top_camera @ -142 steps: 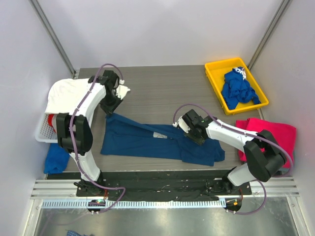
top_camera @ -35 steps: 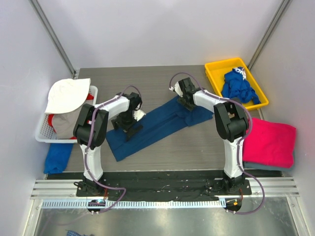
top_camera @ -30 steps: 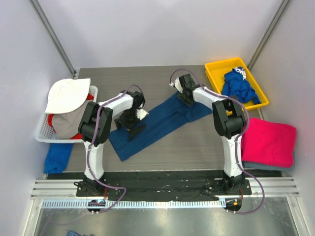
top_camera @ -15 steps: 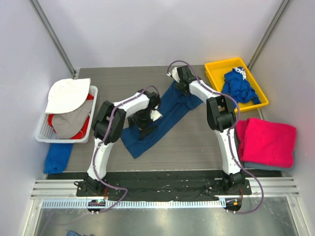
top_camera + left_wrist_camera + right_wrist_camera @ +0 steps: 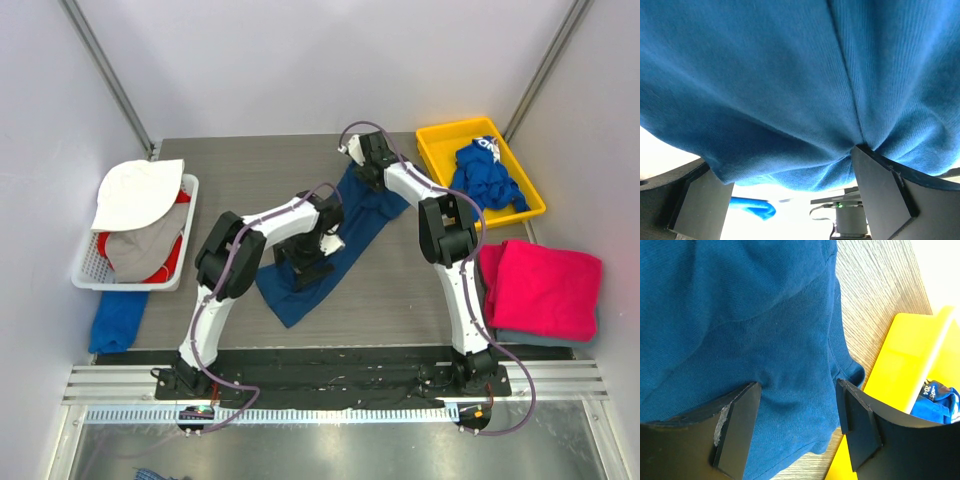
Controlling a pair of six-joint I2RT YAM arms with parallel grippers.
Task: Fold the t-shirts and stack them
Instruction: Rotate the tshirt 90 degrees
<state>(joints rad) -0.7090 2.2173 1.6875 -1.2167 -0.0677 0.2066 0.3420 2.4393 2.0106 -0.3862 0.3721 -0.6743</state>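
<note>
The navy t-shirt [image 5: 365, 222] lies bunched in a diagonal strip across the middle of the table. My left gripper [image 5: 312, 255] is at its lower half, jaws wide open. In the left wrist view the cloth [image 5: 790, 90] lies beyond both fingertips of this gripper [image 5: 782, 160]. My right gripper [image 5: 368, 175] stands open at the shirt's far end, both fingertips pressed on the flat fabric [image 5: 740, 315] either side of the gripper's middle [image 5: 797, 386]. The magenta-pink t-shirt [image 5: 550, 285] lies folded at the right. The royal-blue t-shirt [image 5: 480, 180] [image 5: 940, 395] is crumpled in the yellow tray [image 5: 440, 135] [image 5: 905, 355].
A white basket [image 5: 85, 270] with a white cloth [image 5: 135, 195] and other clothes stands at the left edge. A blue cloth [image 5: 115, 320] lies off the table's near left corner. The yellow tray sits just right of the right gripper.
The left gripper has slid right along the table and the shirt's lower end has come with it, so the strip lies steeper. The right gripper has shifted slightly to the far end.
</note>
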